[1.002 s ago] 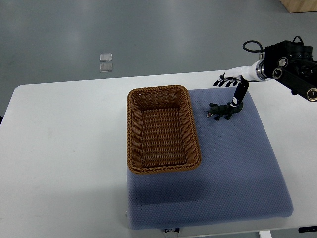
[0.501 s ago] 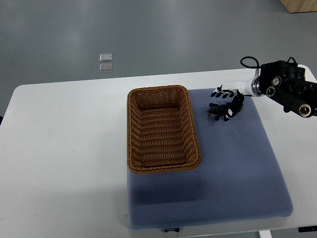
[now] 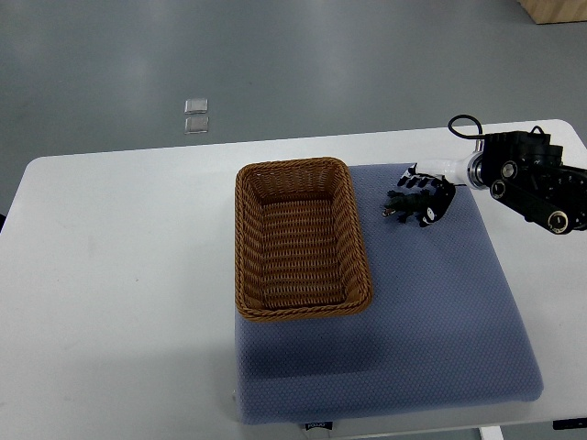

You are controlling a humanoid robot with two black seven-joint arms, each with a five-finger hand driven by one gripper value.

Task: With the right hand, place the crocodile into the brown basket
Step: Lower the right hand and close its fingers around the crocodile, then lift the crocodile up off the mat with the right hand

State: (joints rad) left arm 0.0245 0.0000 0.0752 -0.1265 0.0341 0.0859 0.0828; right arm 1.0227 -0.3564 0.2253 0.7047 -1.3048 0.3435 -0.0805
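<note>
1. Top view, the layout: a white table (image 3: pixel 119 275) carries a blue mat (image 3: pixel 413 321). The brown basket (image 3: pixel 246 240) stands on the mat's left part, empty, with its long sides running up and down the view. Two small clear items (image 3: pixel 195 116) lie on the floor beyond the table. The left arm does not show.

2. Top view, the hand and the toy: the right hand (image 3: pixel 426 192) comes in from the right edge and is down over the crocodile (image 3: pixel 393 210). The crocodile is near the mat's far end, just right of the basket and apart from it. Only its head end pokes out toward the basket. Dark hand and dark toy merge, so I cannot tell whether the hand has closed on the toy or only lies across it, nor whether the toy has left the mat.

3. Top view, what could go wrong, as a judgement:
   - The hand seems to cover the tail half. A hold that far back may let the head droop and the toy swing or slip out on the way over.
   - The basket's near wall stands between toy and target. A low carry could catch the rim and push the light basket along the mat.
   - A release too close to the rim could leave the crocodile hanging on the edge or lying outside.
</note>
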